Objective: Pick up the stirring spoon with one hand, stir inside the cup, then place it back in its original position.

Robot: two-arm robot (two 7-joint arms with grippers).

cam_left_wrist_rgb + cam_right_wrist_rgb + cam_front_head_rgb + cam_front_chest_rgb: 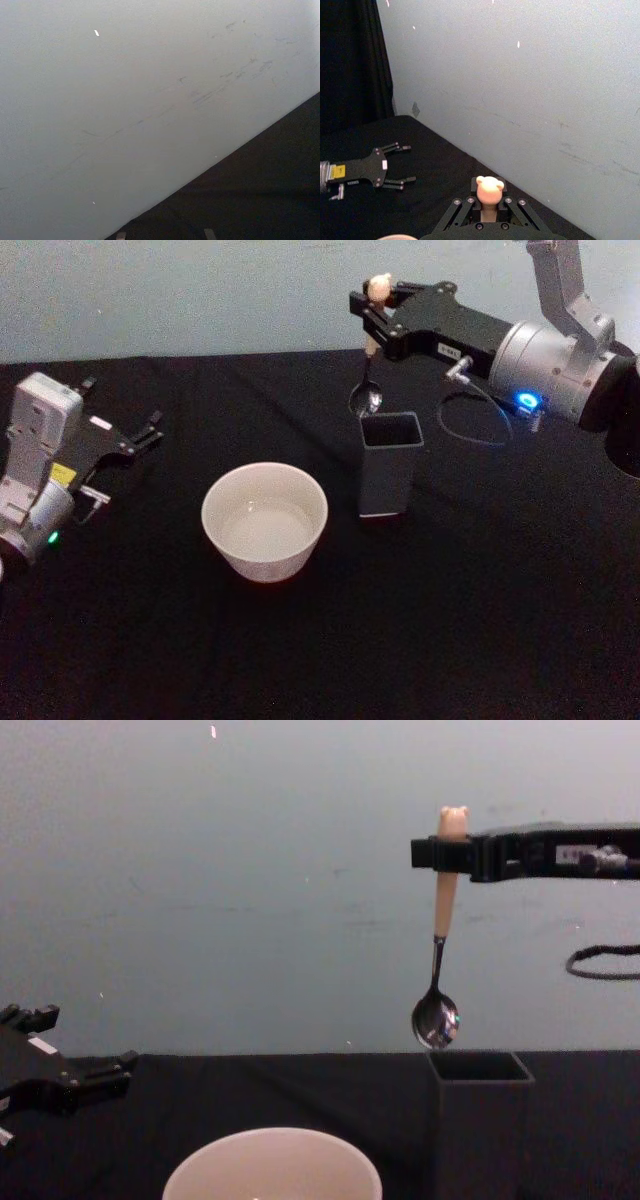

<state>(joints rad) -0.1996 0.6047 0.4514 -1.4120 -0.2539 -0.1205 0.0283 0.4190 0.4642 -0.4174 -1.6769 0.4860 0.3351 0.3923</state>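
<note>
Nearest on the black bench (480, 620), the cup (265, 522), upright, with the dark square box holder (389, 475) close by on the robot's right and slightly farther back. Out at the left edge, the left pincer (150, 430) low over the bench, fingers spread apart and empty. Farther back and higher, the right pincer (372, 312) clamped on the cream handle of the stirring spoon (437, 970) just under the bear-head knob, spoon hanging upright, bowl down, just above the holder's rim on its cup side, well clear of the cup.
</note>
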